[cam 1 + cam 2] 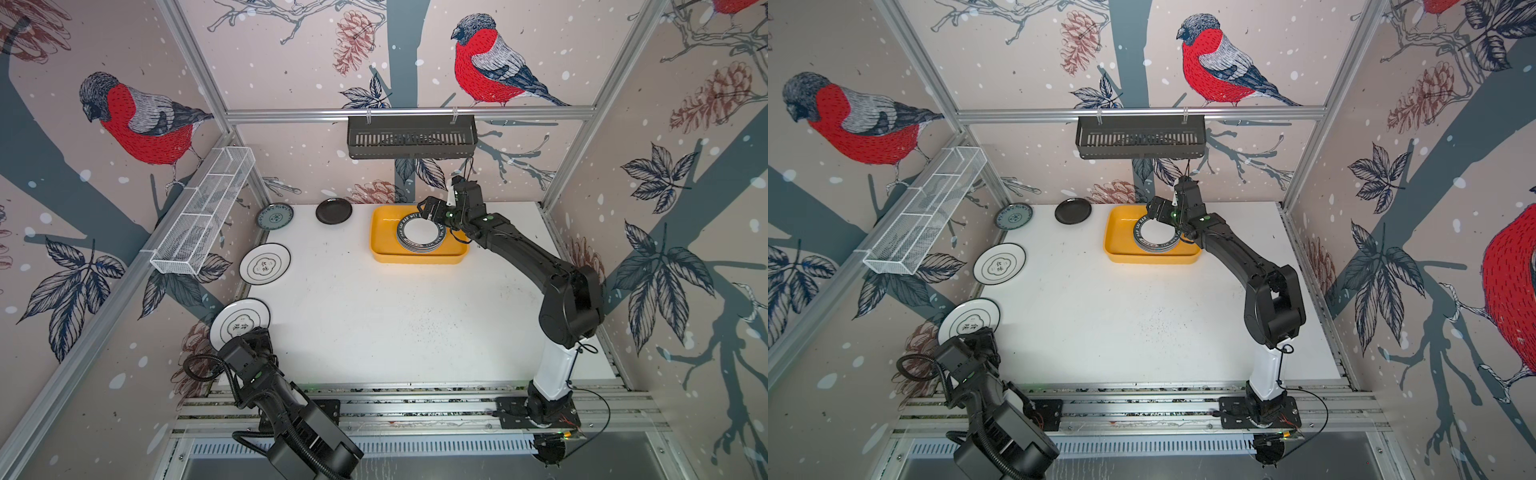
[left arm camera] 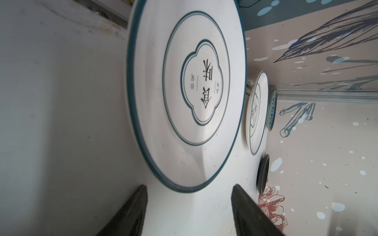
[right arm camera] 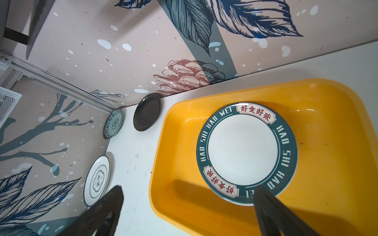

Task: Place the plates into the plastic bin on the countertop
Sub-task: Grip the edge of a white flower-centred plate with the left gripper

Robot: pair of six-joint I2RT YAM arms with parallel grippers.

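Note:
The yellow plastic bin (image 1: 415,255) (image 3: 184,204) stands at the back of the countertop (image 1: 374,324) and holds a stack of plates topped by a dark lettered-rim plate (image 1: 420,233) (image 3: 245,151). My right gripper (image 1: 430,210) (image 3: 189,189) hovers open above the bin's back right part, holding nothing. At the front left, a white plate with black characters (image 1: 240,322) (image 2: 184,92) overhangs the table's left edge. My left gripper (image 1: 255,334) (image 2: 189,187) is open, its fingertips just short of that plate's near rim. Along the left lie a second white plate (image 1: 265,264), a small grey-blue plate (image 1: 274,216) and a small black plate (image 1: 333,211).
A black slotted basket (image 1: 411,137) hangs on the back rail above the bin. A white wire-mesh rack (image 1: 203,210) hangs on the left wall over the plates there. Aluminium rails (image 1: 415,405) run along the front edge.

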